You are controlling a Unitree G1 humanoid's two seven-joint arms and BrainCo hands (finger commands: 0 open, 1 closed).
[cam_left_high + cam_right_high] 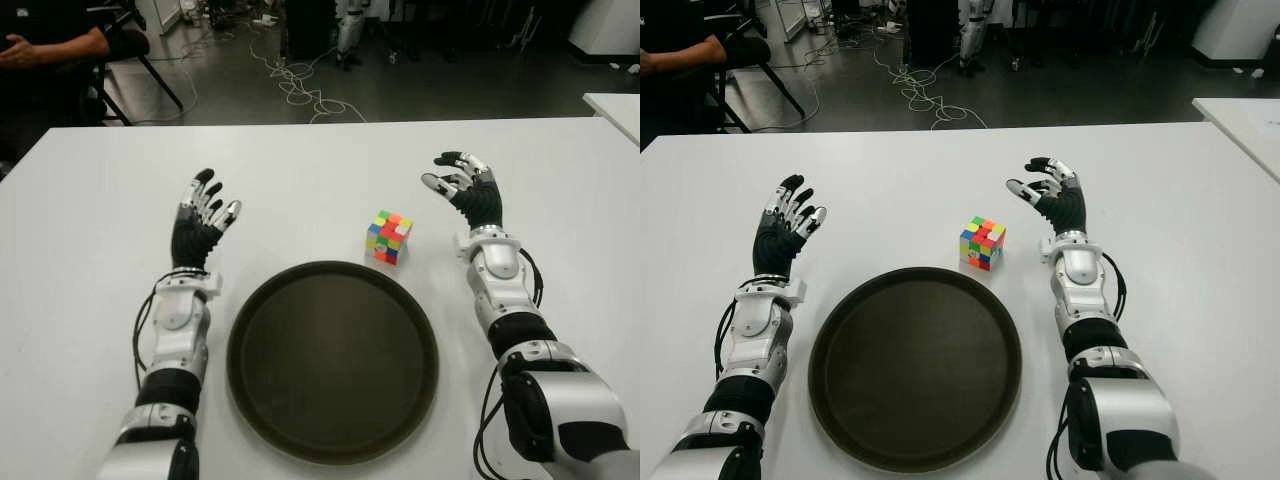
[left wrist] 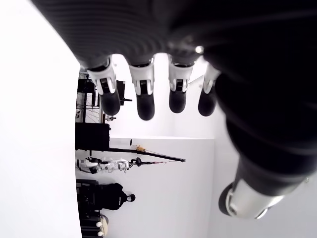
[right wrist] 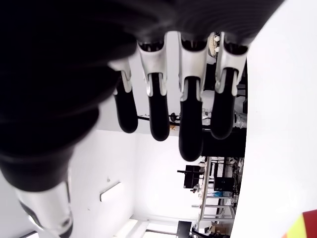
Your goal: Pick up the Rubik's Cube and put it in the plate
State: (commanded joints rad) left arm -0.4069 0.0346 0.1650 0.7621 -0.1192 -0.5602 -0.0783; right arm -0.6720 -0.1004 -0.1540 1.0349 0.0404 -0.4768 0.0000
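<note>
A multicoloured Rubik's Cube [image 1: 389, 237] stands on the white table [image 1: 300, 170], just beyond the far right rim of a round dark plate [image 1: 332, 360]. The plate holds nothing. My right hand [image 1: 462, 186] hovers to the right of the cube and slightly farther back, fingers spread and holding nothing; a corner of the cube [image 3: 306, 225] shows in the right wrist view. My left hand [image 1: 203, 211] is to the left of the plate, fingers extended and empty.
A second white table [image 1: 615, 105] shows at the far right. Beyond the table's far edge are cables on the floor [image 1: 300, 85] and a seated person [image 1: 45, 50] at the far left.
</note>
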